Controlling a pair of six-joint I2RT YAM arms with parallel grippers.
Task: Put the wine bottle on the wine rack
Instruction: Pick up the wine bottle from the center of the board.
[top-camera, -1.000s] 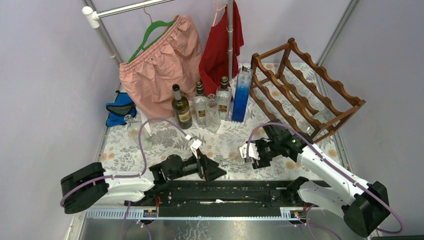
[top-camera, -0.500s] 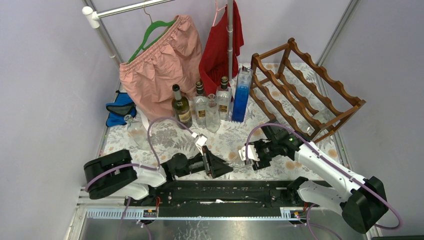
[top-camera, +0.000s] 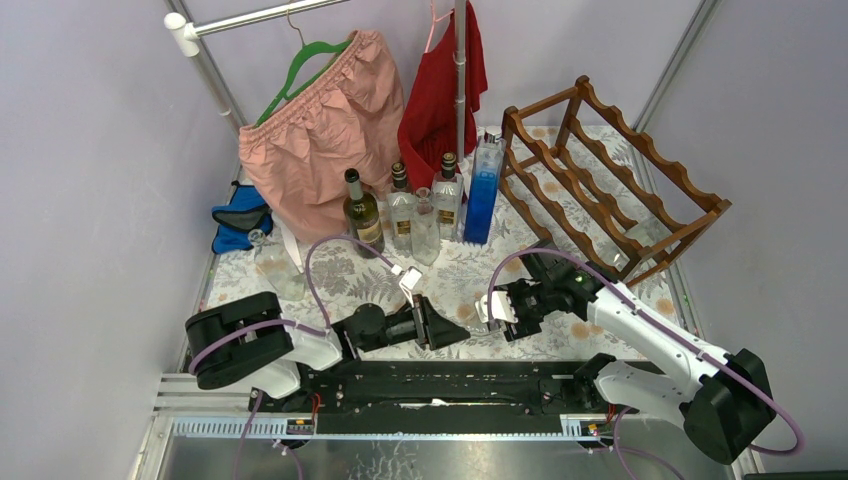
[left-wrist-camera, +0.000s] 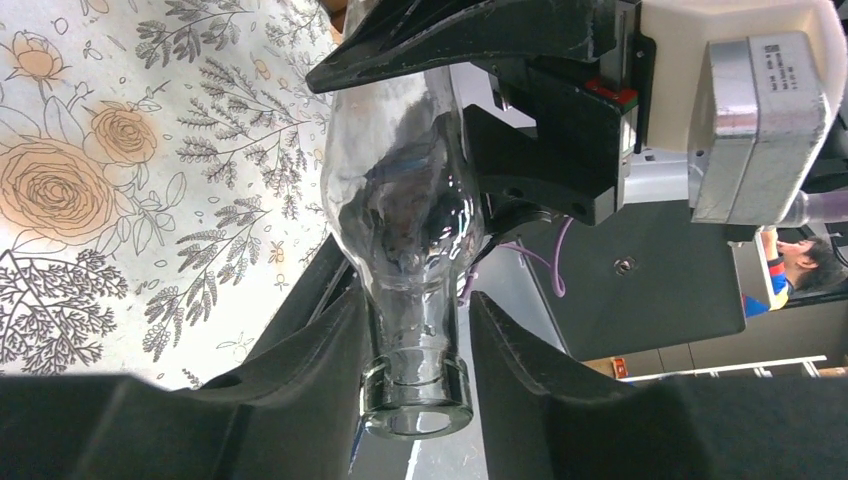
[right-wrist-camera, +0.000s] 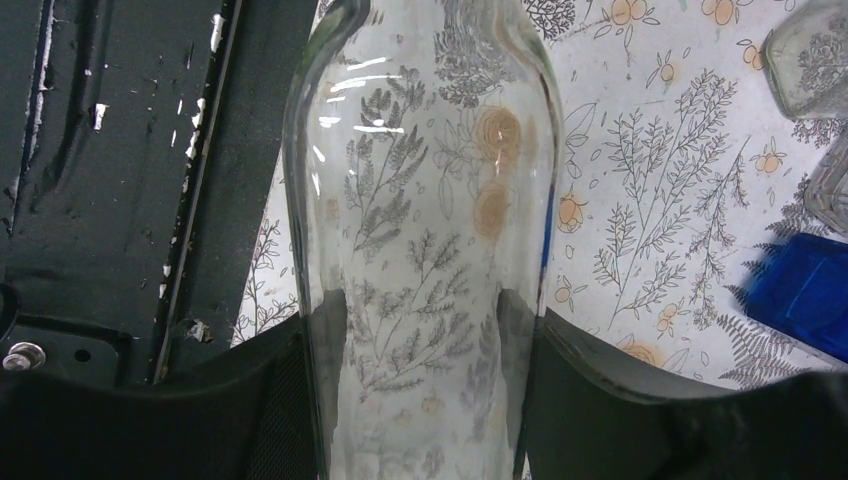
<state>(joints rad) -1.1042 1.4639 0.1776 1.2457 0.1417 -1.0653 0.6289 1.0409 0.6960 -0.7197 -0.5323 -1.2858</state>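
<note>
1. Clear glass: we see the bottle (top-camera: 470, 322) held on its side over the near edge of the table (top-camera: 340, 275), about midway between the two arms.
2. Its long axis runs left to right along that edge. The neck and open mouth point toward the left arm, and the wide body points toward the right arm.
3. The right gripper (top-camera: 498, 308) is clamped on the body. In its wrist view we see black fingers (right-wrist-camera: 270, 400) pressed against both sides of the glass.
4. The left gripper (left-wrist-camera: 415, 310) straddles the neck just behind the mouth. Its fingers (left-wrist-camera: 310, 370) lie close on either side, but we cannot tell whether they squeeze the neck or only flank it.
5. The wine rack (top-camera: 640, 132), reddish-brown wood, stands at the far right corner of the table, well apart from the bottle.
6. We judge the right arm the nearer one. The bottle must travel away and to the right. The rack's long side runs slantwise toward that corner, so the bottle probably needs turning to lie across it.
</note>
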